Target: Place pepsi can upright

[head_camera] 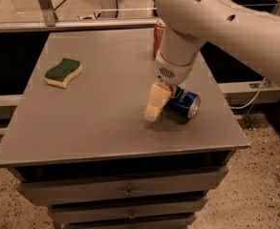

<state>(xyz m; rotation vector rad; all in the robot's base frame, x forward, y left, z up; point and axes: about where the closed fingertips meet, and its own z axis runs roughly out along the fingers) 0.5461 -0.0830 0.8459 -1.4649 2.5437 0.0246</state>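
The pepsi can (185,102), blue with white lettering and a silver end, lies on its side on the grey table (96,113), right of centre, its end facing front right. My gripper (155,105), with cream-coloured fingers, points down just left of the can, touching or nearly touching its left end, tips close to the table top. The white arm reaches in from the upper right and hides the can's far side.
A red-orange soda can (158,34) stands at the back of the table, mostly hidden behind the arm. A green-and-yellow sponge (63,72) lies at the left. The table's right edge is close to the pepsi can. Drawers sit below the front edge.
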